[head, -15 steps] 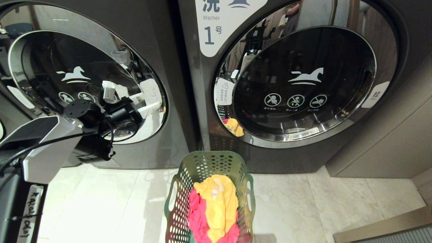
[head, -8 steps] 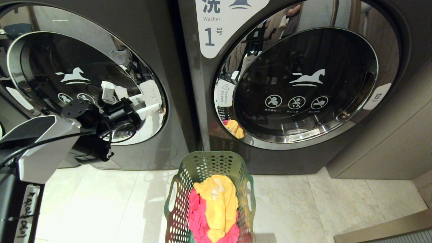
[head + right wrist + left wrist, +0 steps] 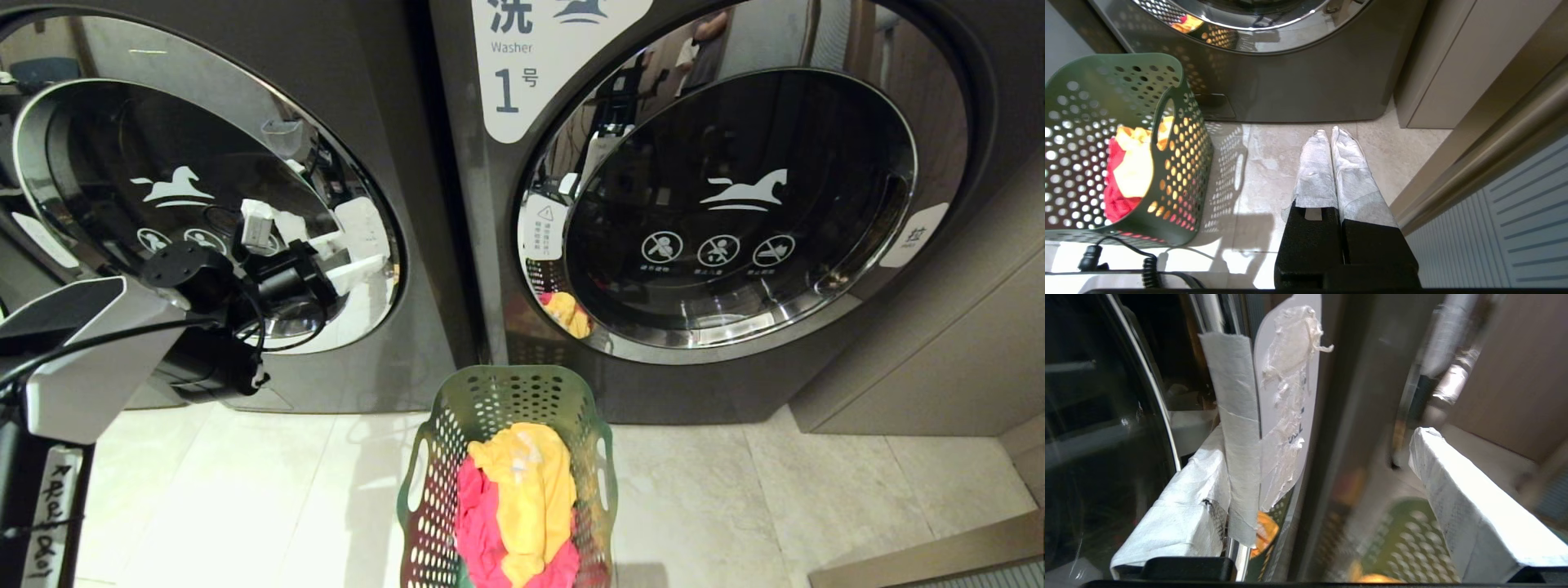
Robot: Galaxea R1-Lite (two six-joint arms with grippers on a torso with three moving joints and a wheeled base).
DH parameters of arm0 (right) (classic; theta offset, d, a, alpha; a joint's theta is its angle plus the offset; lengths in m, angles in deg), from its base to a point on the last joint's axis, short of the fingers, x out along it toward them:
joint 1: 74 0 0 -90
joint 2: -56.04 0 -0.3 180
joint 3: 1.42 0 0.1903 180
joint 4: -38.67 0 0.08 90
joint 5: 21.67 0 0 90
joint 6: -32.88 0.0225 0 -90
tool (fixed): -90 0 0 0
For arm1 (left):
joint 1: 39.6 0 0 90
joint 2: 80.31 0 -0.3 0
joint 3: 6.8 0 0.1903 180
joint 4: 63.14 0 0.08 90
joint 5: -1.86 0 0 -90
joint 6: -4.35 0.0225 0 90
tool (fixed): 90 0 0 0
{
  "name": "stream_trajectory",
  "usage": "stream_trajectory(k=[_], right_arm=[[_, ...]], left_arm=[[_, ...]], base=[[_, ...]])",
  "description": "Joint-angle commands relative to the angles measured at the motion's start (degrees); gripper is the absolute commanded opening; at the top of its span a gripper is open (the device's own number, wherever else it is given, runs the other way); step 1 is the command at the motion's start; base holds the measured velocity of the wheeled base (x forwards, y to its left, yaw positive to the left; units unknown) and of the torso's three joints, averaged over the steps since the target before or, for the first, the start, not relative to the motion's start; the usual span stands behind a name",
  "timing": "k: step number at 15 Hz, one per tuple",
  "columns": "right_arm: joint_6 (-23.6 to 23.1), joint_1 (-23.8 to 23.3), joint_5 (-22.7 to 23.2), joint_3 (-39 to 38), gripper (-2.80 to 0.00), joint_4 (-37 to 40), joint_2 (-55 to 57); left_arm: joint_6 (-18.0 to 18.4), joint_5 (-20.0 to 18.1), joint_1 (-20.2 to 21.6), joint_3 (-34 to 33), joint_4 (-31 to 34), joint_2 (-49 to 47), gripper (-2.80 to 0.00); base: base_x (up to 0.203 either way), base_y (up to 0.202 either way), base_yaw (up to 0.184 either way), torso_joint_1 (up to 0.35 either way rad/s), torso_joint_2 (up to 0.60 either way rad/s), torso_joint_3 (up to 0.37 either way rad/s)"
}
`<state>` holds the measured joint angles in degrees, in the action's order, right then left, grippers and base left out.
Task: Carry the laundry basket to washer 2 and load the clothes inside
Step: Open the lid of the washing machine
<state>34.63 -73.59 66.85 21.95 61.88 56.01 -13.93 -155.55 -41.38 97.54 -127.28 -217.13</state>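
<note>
1. Currently at the door-opening step, judging by the scene: left end effector raised against the right edge of the round chrome-rimmed glass door of the dark grey front-loading washer on the left, jaws spread wide, gripping nothing.
2. Seen from the left wrist: one white-wrapped finger beside the taped paper tag at the door rim, the other finger off to the far side of the dark frame; contact with the door not clear.
3. Parked low: right end effector, fingers pressed together, empty, pointing at the pale tiled floor.
4. Standing on that floor before the gap between the two machines: green perforated plastic laundry basket, yellow garment draped over pink-red garment inside; jeans not visible.
5. Closed: neighbouring washer labelled 1.
6. Next, probably: closing on the door edge and pulling outward, then fetching clothes.
</note>
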Motion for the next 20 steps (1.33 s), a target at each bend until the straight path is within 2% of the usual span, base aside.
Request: stream_trajectory(k=[1,7,13,20], right_arm=[[0.00,0.02,-0.02,0.00,-2.80,-0.02,0.02],[0.00,0.02,0.06,0.00,-2.80,-0.02,0.02],[0.00,0.02,-0.02,0.00,-2.80,-0.02,0.02],[0.00,0.02,-0.02,0.00,-2.80,-0.02,0.02]], left_arm=[[-0.18,0.08,-0.07,-0.20,-0.15,0.25,0.00],[-0.14,0.37,1.34,-0.46,-0.15,0.45,0.00],[-0.49,0.39,9.42,-0.30,-0.15,0.86,0.00],[-1.12,0.17,14.68,-0.29,-0.15,1.49,0.00]], base=[[0.000,0.000,0.000,0.000,0.00,0.000],[0.000,0.000,0.000,0.000,0.00,0.000],[0.000,0.000,0.000,0.000,0.00,0.000],[0.000,0.000,0.000,0.000,0.00,0.000]])
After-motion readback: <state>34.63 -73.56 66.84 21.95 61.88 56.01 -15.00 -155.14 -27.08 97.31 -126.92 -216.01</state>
